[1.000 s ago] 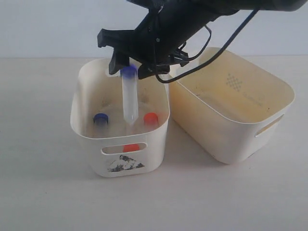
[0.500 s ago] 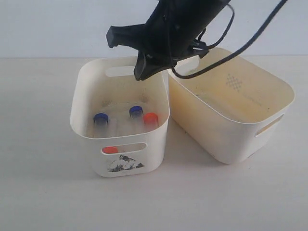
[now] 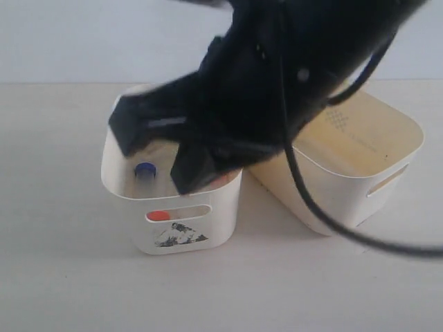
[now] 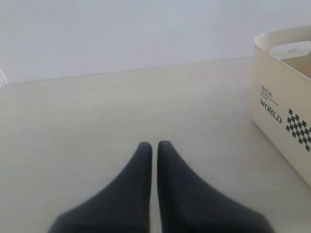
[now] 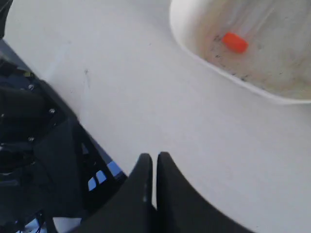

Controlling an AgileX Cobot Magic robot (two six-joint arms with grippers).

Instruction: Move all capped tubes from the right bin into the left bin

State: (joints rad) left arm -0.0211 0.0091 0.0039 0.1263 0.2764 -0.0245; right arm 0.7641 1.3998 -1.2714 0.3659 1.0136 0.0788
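Note:
The left bin, whitish with a torn black-and-white sticker, stands at the front left. A blue cap shows inside it, and an orange-red cap shows through its handle slot. The blurred black right arm hides the other tubes. The yellowish right bin shows no tube in its visible part. My right gripper is shut on nothing, beside the speckled left bin, where an orange-red cap lies. My left gripper is shut and empty over bare table.
In the left wrist view a cream bin wall printed WORLD with a checker pattern stands off to one side. A black cable loops down in front of the right bin. Dark robot base parts sit near the right gripper.
The blue-capped tube held over the left bin a second ago now lies in it. The right arm has swung up towards the camera and covers most of that bin.

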